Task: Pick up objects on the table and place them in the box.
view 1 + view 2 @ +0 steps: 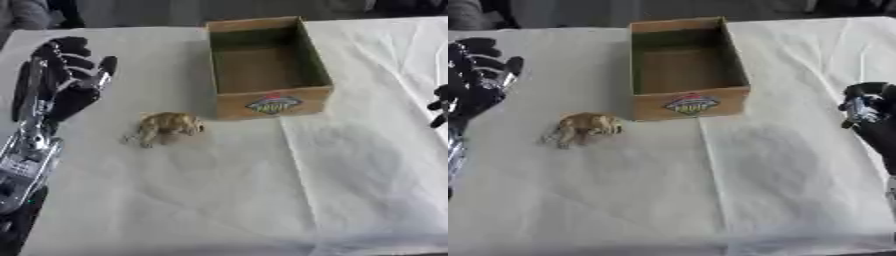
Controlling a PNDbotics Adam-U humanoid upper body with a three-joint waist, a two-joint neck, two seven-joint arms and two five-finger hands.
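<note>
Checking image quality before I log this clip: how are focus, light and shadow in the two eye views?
Left eye view: soft throughout, the box label unreadable; even light, the box interior in shade, the right hand cut off at the edge. Right eye view: equally soft; the tan animal figure lacks detail, faint shadow beside it; the left hand is open.

A small tan animal figure (169, 126) lies just beside the open, empty cardboard box (273, 102).

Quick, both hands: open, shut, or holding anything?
Left robot hand: open, fingers up, holding nothing.
Right robot hand: fingers curled, holding nothing.
</note>
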